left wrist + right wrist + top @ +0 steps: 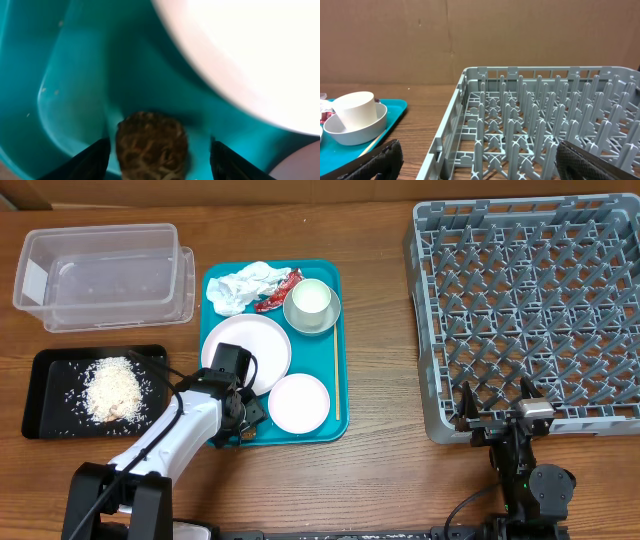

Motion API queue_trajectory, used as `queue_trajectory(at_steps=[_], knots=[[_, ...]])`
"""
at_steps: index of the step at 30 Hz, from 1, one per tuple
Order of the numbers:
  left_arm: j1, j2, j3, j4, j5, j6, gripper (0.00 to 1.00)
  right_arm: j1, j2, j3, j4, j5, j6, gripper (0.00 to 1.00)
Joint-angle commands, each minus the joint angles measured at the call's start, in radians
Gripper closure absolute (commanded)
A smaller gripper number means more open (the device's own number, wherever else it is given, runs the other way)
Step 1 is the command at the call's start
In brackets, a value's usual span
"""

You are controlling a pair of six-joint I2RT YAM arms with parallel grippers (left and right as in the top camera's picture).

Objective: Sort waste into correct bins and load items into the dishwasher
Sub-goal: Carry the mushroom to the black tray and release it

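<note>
Brown, fibrous lump (151, 142) on teal tray (75, 75), inside the open left hand (158, 152).

Left gripper (159, 160) is low over the teal tray (75, 60), close-up and blurry. Jaws are apart, with the dark fingers (90, 162) at the bottom edge on either side of a brown lump (152, 145). The lump looks fibrous and sits on the tray floor near the rounded corner. The near-left finger is just beside it and the other has a clear gap; can't tell if either touches. White plate (250, 45) fills the upper right, overexposed. A second pale edge (310, 160) sits in the bottom right corner. A few specks on the tray at left.
</note>
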Motion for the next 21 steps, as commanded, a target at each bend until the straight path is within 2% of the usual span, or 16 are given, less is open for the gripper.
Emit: queue_trajectory(at_steps=[1,3,7,10,15,18,21], knots=[[-0.007,0.013,-0.011,0.033,-0.003,-0.008,0.36,0.005,-0.008,-0.010,0.005,0.002,0.003,0.00],[-0.006,0.013,-0.011,0.035,-0.003,-0.006,0.43,0.005,-0.008,-0.010,0.005,0.002,0.003,0.00],[-0.006,0.013,-0.007,0.012,0.012,-0.005,0.48,0.005,-0.008,-0.010,0.005,0.002,0.003,0.00],[-0.006,0.013,0.014,-0.019,0.013,-0.005,0.58,0.005,-0.008,-0.010,0.005,0.002,0.003,0.00],[-0.006,0.013,0.084,-0.093,0.022,0.003,0.60,0.005,-0.008,-0.010,0.005,0.002,0.003,0.00],[-0.006,0.012,0.153,-0.163,0.021,0.026,0.66,0.005,-0.008,-0.010,0.005,0.002,0.003,0.00],[0.000,0.012,0.248,-0.250,0.019,0.048,0.66,0.005,-0.008,-0.010,0.005,0.002,0.003,0.00]])
